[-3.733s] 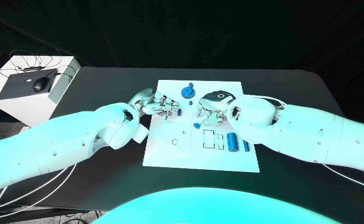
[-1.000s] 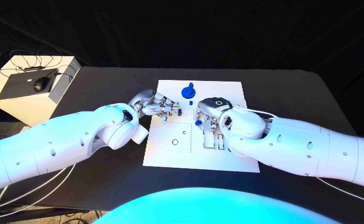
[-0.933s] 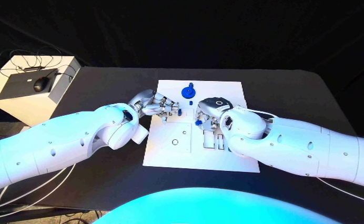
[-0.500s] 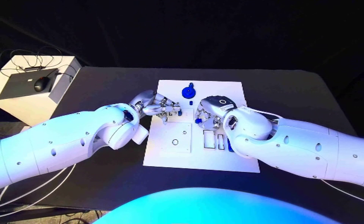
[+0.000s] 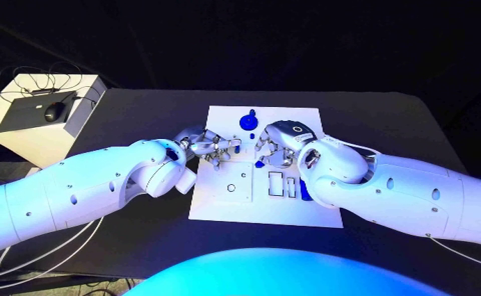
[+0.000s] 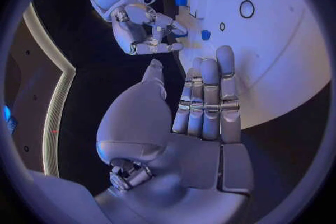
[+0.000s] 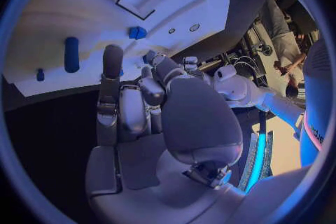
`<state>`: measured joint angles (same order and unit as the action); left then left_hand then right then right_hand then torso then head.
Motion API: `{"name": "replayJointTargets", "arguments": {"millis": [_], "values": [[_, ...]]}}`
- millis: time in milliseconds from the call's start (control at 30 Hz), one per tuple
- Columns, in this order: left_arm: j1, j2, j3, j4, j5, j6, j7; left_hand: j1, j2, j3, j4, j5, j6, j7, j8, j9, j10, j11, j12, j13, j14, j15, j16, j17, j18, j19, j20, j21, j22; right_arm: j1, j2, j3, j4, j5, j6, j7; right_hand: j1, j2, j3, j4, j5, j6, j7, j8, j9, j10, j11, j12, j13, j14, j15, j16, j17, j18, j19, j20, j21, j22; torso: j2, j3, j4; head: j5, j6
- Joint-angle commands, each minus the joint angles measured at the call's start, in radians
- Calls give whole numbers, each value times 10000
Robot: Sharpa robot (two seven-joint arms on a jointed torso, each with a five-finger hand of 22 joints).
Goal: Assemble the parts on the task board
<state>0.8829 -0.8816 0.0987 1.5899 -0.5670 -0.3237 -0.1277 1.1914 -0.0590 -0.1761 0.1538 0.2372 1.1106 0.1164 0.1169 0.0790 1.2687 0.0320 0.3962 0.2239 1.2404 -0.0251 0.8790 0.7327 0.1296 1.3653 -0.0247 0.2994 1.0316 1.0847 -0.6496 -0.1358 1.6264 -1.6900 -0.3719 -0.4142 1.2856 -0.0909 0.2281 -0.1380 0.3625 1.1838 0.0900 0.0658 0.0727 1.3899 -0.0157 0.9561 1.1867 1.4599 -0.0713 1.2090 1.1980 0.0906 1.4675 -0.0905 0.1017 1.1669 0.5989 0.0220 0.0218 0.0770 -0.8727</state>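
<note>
Black table [image 5: 381,122]; right hand [image 5: 281,144] hides task board [image 5: 226,202] middle

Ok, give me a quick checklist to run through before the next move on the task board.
1. Left robot hand holds nothing, fingers extended: ok.
2. Right robot hand holds nothing: cannot tell, its fingers are partly curled.
3. Small blue part lies free on the task board: ok.
4. Small blue part close to the right robot hand: ok.
5. Task board flat on the table: ok.
</note>
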Motion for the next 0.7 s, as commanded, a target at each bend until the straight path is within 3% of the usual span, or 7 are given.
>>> {"name": "replayJointTargets", "arguments": {"millis": [33,67,167,267,500,600,700], "values": [[-2,74,2,-15,166,318,-635,-156,-25,52,109,65,99,-118,304,180,-153,-65,579,436,75,-82,339,197,156,34,-74,289,312,40,-26,16,86,138,-162,92,-38,-45,46,-7,39,-25,41,16,-8,-13,-42,-34,5,13,-74,-18,8,96,180,-5,60,8,-1,-3,6,-18,1],[-2,101,2,-24,166,331,-673,-163,-81,131,168,83,-93,-120,575,479,-565,-101,1224,984,-42,-103,665,401,138,-95,-130,652,781,54,-31,22,114,153,-164,96,-38,-45,46,-7,39,-25,41,16,-8,-13,-42,-34,5,13,-74,-18,8,96,180,-5,60,8,2,-5,11,-15,1],[-1,159,2,-52,149,320,-730,-272,-106,192,267,98,-189,-217,1000,1050,-716,-101,1742,1367,11,-114,821,399,209,-243,-101,848,1110,79,-38,35,165,193,-91,94,-38,-45,46,-7,39,-25,41,16,-8,-13,-42,-34,5,13,-74,-18,8,96,180,-5,60,8,13,-4,18,-12,1],[-1,174,2,-81,141,272,-724,-256,-82,198,263,104,-422,-152,1037,1264,-794,-96,1811,1397,-7,-88,814,339,230,-262,-72,854,1165,114,-16,40,80,252,175,62,-72,-82,27,36,-103,-120,74,-3,-22,-49,-20,-106,-31,1,-56,-57,-17,101,159,14,34,16,8,-12,8,-26,1],[0,151,2,-79,155,239,-615,-152,-37,176,131,98,-524,-110,960,1205,-728,-102,1935,1436,69,-93,908,356,272,-198,-65,903,1219,171,245,9,-450,397,873,271,-83,-305,-226,246,-373,-605,235,-22,-39,-167,92,-296,-182,-82,35,-193,-132,134,132,102,-92,-84,17,-16,23,-44,1],[-1,153,2,-59,160,295,-593,-159,-34,169,79,106,-311,-235,1150,1345,-643,-191,2058,1495,148,-168,1074,450,286,-116,-109,1033,1339,171,404,-21,-689,437,1099,403,-40,-367,-519,374,-383,-916,336,-8,-35,-217,161,-302,-224,-121,92,-224,-170,158,136,152,-152,-147,24,-17,38,-42,1],[-1,155,3,-40,161,358,-574,-220,-95,211,69,111,-390,-341,1545,1943,-636,-258,2292,1635,181,-234,1302,600,255,-140,-181,1237,1609,168,540,-50,-913,474,1273,544,92,-377,-817,529,-473,-1106,397,-5,-18,-295,200,-289,-301,-158,125,-262,-245,206,150,207,-207,-215,20,-21,33,-34,1]]}}
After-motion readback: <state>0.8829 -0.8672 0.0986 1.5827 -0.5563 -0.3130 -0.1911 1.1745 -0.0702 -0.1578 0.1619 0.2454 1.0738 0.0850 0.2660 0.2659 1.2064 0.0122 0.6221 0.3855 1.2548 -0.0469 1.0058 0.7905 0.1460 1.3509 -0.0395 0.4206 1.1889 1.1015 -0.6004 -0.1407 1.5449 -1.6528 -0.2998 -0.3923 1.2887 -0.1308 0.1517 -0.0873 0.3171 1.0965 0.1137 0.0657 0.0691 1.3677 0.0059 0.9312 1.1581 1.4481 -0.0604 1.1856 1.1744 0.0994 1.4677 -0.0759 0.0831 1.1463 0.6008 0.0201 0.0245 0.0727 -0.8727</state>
